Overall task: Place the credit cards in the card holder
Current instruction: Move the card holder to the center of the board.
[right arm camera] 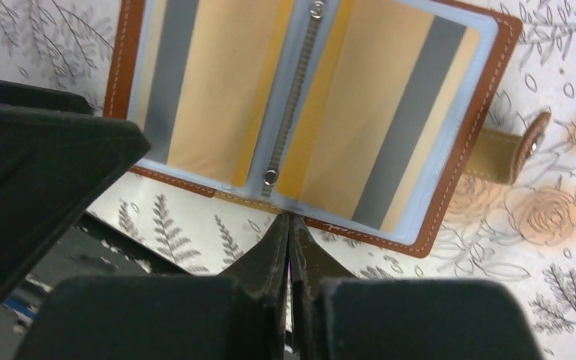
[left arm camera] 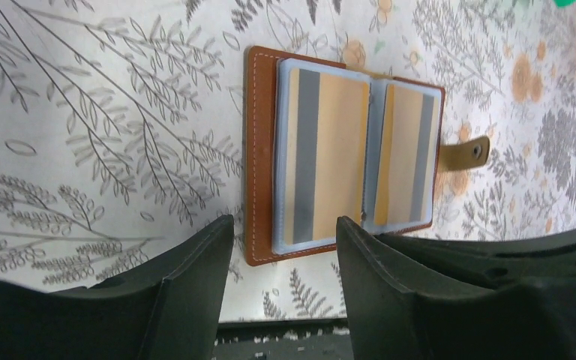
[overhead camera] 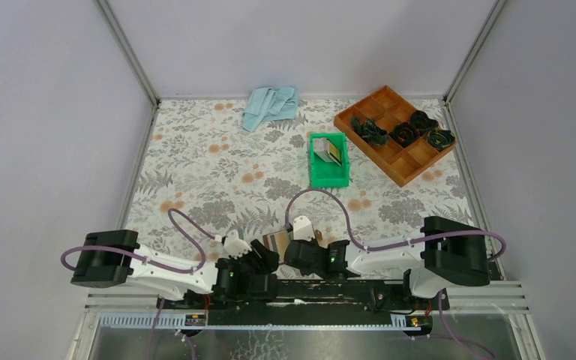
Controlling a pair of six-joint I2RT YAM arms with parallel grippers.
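The brown leather card holder lies open on the floral cloth between my two grippers. Its clear sleeves show two gold-tan panels with grey stripes, which the right wrist view also shows. My left gripper is open and hovers over the holder's near edge, holding nothing. My right gripper is shut, its tips touching the holder's near edge at the spine. Credit cards stand in the green bin.
An orange-brown wooden compartment tray with dark items sits at the back right. A light blue cloth lies at the back. The left gripper's dark finger crowds the right wrist view. Grey walls enclose the table.
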